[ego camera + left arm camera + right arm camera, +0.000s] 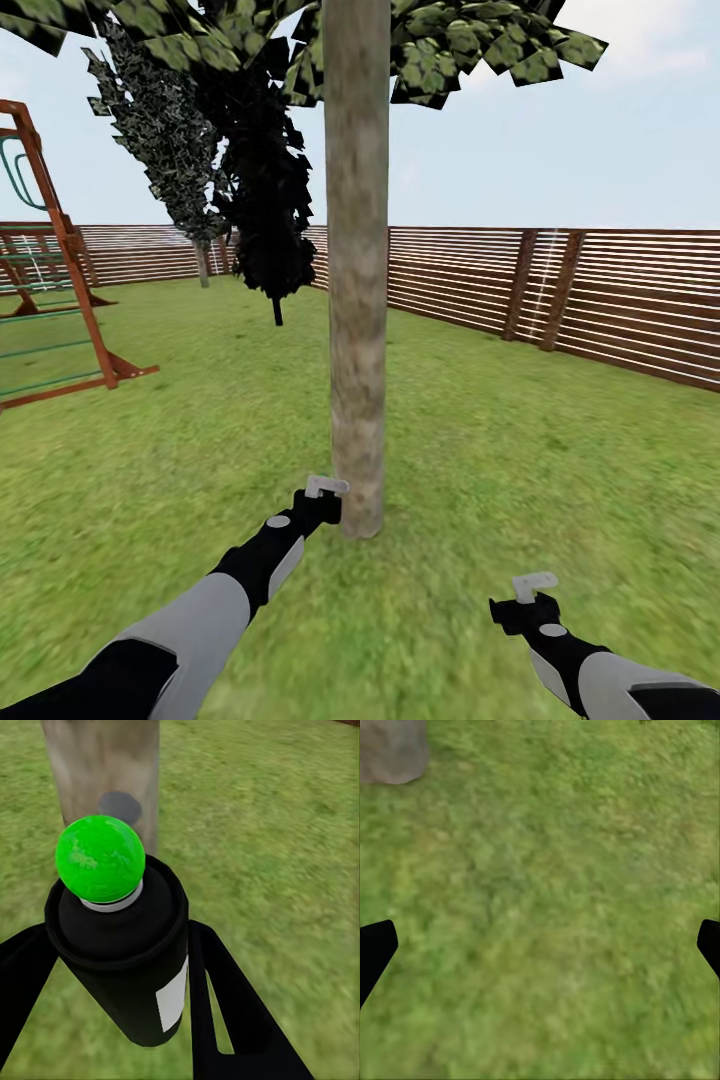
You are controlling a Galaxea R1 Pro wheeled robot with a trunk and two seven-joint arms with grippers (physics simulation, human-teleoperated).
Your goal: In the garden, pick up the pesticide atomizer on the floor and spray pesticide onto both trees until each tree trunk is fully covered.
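The pesticide atomizer point(124, 967) is a black bottle with a white label, and its top shows bright green here. My left gripper point(120, 937) is shut on it, with a black finger on each side. In the head view the left gripper point(325, 492) hangs low beside the foot of a tree trunk point(357, 300), nearly touching it. The nozzle faces the trunk point(101, 765), which carries a dark round blotch. Off to the right, my right gripper point(535, 585) is open over bare grass point(540, 907), with the trunk's base point(390, 750) at the picture's corner.
A brown slat fence point(600, 300) bounds the lawn at the back and right. A wooden playset point(50, 300) stands at the left. Dark cone-shaped trees point(265, 200) rise behind the trunk. Open grass point(520, 450) lies all round the tree.
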